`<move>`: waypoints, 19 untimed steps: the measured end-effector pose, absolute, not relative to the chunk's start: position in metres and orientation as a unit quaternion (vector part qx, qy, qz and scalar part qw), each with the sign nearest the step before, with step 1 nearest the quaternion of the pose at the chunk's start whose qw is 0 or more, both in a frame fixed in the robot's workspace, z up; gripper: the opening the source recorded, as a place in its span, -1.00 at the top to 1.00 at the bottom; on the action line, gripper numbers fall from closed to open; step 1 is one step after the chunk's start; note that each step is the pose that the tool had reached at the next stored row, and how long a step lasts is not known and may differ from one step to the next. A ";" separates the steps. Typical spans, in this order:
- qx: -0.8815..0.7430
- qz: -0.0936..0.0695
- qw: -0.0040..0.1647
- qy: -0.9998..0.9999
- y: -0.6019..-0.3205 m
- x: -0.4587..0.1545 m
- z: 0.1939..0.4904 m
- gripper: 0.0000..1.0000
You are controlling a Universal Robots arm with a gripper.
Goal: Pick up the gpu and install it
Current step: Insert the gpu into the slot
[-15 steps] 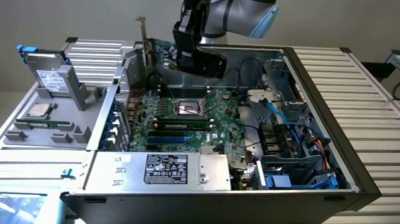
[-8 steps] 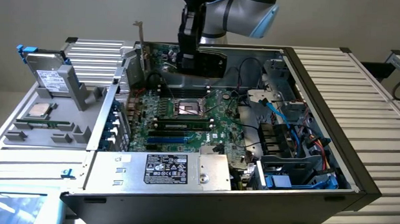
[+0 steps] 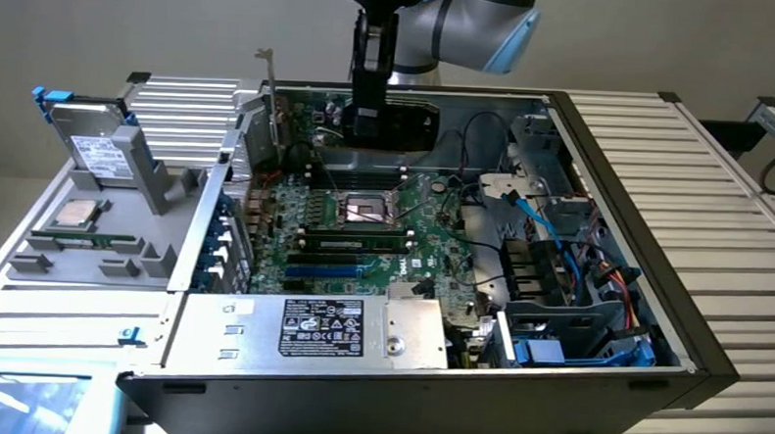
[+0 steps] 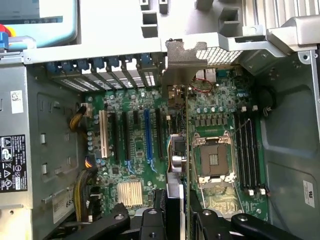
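A: Where was the gpu?
B: In the gripper, held up on edge over the motherboard inside the open case. Its silver bracket stuck up above the case wall on the exterior view's left.
A: Pincer state?
B: Closed on the card. In the wrist view the gripper had black fingers on either side of the gpu, pinching it.
A: Lined up with what?
B: From the wrist, the card edge ran between the black expansion slots and the CPU socket. The bracket was at the rear slot openings. The blue slot and white slot sat further off.
A: Seated?
B: Couldn't tell whether the edge touched a slot.
A: Anything else around?
B: A hard drive with a white label stood on the grey fixture at the exterior view's left. A CPU chip lay near it. The power supply sat in the near end of the case.
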State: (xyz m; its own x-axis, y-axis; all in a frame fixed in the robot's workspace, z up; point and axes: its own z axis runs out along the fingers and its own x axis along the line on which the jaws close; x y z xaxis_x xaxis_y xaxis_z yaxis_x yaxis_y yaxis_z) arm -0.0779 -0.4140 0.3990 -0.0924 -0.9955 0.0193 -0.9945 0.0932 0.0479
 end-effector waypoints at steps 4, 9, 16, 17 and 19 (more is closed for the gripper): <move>0.673 -0.002 0.031 -0.739 -0.412 -0.079 0.398 0.43; 0.685 0.005 0.038 -0.727 -0.410 -0.080 0.393 0.43; 0.698 0.002 0.034 -0.716 -0.410 -0.091 0.381 0.43; 0.699 0.002 0.033 -0.714 -0.410 -0.092 0.379 0.43; 0.701 0.001 0.033 -0.712 -0.410 -0.096 0.376 0.43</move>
State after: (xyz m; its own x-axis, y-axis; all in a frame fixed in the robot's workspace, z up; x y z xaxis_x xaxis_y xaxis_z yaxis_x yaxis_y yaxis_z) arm -0.0963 -0.4103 0.3758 -0.0145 -0.9987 0.0487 -0.9989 0.0167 0.0443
